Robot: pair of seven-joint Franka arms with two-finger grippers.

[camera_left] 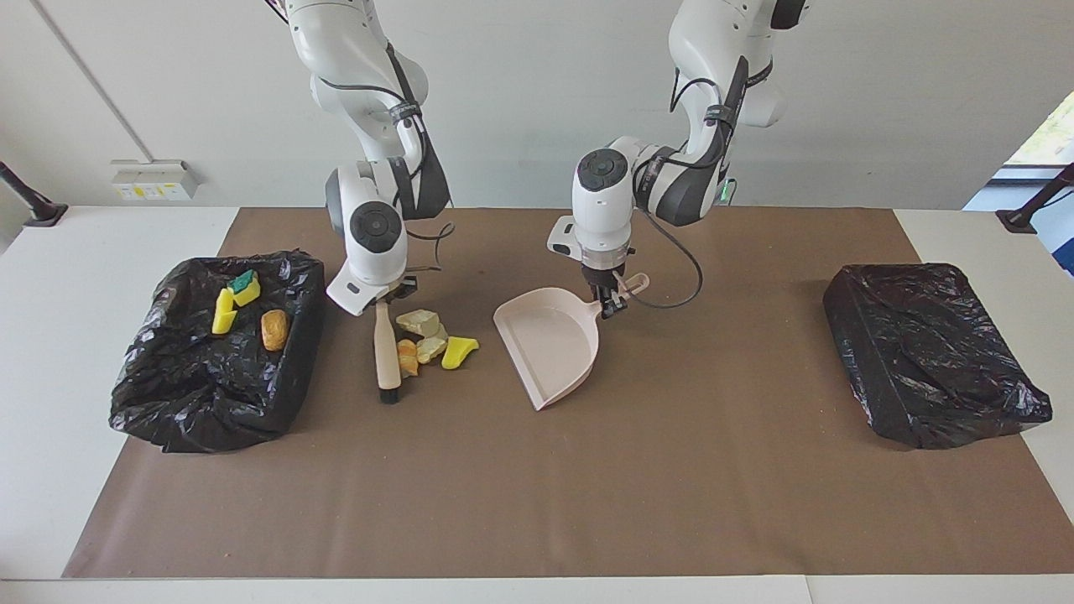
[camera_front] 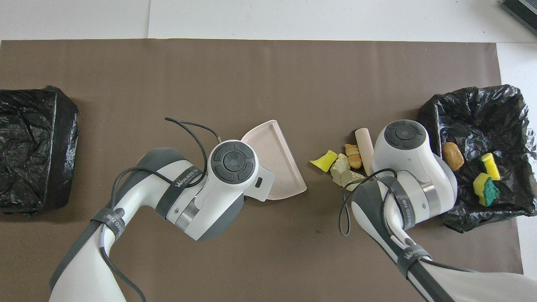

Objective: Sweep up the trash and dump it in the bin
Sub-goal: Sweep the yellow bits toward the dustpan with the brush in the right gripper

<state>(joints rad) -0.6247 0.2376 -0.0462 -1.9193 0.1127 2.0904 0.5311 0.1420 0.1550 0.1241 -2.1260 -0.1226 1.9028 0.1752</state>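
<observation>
From overhead, the right arm's white wrist hides the right hand (camera_left: 392,291) and most of the tan-handled black-bristled brush (camera_front: 363,142); the left arm's wrist covers the pale pink plastic dustpan's (camera_front: 275,157) handle and the left hand (camera_left: 610,306).
</observation>
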